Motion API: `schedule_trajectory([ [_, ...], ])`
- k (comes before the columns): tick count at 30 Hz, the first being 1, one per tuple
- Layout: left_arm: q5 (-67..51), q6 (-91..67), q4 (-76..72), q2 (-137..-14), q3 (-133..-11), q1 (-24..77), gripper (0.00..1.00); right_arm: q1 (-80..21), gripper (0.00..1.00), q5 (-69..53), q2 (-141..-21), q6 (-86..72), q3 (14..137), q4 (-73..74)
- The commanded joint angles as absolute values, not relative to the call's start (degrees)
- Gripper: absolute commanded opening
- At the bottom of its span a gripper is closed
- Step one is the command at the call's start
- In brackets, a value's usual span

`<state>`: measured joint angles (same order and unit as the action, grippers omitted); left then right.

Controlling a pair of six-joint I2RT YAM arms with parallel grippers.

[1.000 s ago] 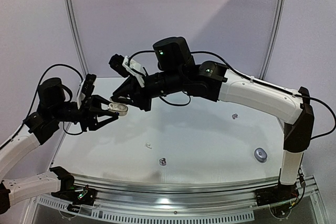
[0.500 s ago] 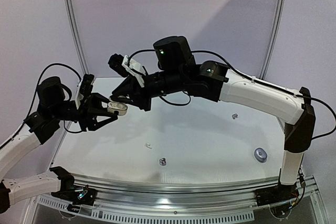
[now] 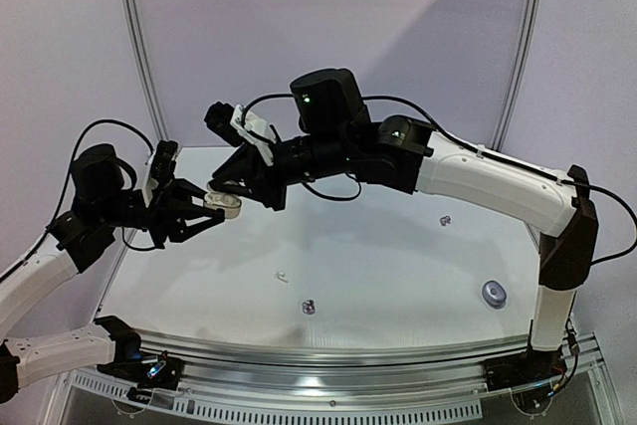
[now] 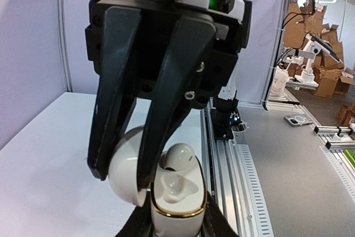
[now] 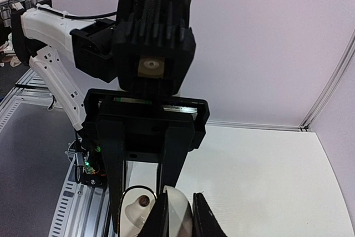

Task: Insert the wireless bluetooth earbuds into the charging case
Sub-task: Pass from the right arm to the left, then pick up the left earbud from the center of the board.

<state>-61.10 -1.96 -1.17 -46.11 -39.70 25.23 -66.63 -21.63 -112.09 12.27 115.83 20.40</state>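
My left gripper (image 3: 212, 205) is shut on the body of a white charging case (image 3: 225, 205) with a gold rim (image 4: 178, 209) and holds it above the table's left side. Its lid (image 4: 125, 167) is open. My right gripper (image 3: 231, 187) is shut on that lid (image 5: 178, 215) from above. One glossy white earbud (image 4: 180, 158) sits in the case beside an empty socket (image 4: 176, 190). On the table lie a white earbud (image 3: 283, 275) and two dark grey earbuds, one near (image 3: 309, 307) and one far right (image 3: 445, 219).
A round silvery-grey case (image 3: 493, 294) lies on the table's right side near the right arm's base. The table's curved metal front rail (image 3: 328, 355) runs along the near edge. A purple wall stands behind the table.
My left gripper has moved the case slightly up and to the left. The right gripper has hardly moved.
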Motion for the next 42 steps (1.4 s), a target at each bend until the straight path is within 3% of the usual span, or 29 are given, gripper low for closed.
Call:
schedule_trajectory([
  [1, -61.4, -2.1, -1.8, -46.0, -39.6, 25.6, 0.0, -67.2, 0.11, -21.7, -109.8, 12.4, 115.7, 19.3],
  [6, -61.6, -0.6, -2.4, -45.5, -39.3, 25.6, 0.0, -67.0, 0.31, -19.3, -109.8, 11.1, 114.9, 19.7],
  [24, -65.3, 6.6, 0.7, -43.7, -38.2, 25.5, 0.0, -62.6, 0.4, -30.2, -109.3, -0.7, 110.9, 14.5],
  [42, -59.3, -8.6, -4.6, -43.5, -34.1, 24.9, 0.0, -62.0, 0.57, -29.1, -107.7, -5.6, 110.8, 9.6],
])
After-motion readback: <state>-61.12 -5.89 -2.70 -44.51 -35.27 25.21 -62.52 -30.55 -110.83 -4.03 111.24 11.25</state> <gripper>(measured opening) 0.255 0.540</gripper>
